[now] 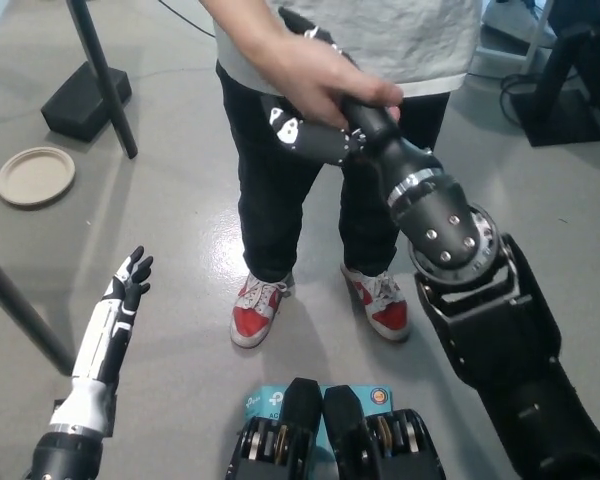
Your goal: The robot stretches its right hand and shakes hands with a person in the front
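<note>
A person in a grey shirt [400, 40], black trousers and red-and-white shoes [255, 308] stands right in front of me. The person's hand [315, 80] is wrapped over my black right hand [305, 125], which reaches up and forward from the bottom right. My right hand is clasped with the person's hand; its fingers are mostly hidden under the grip. At the lower left my white left hand [128, 283] hangs over the floor with its fingers apart, holding nothing.
A round beige plate [35, 176] lies on the grey floor at the left. A black stand base [85, 100] with a slanted pole sits at the upper left. Dark furniture legs [565, 90] stand at the upper right.
</note>
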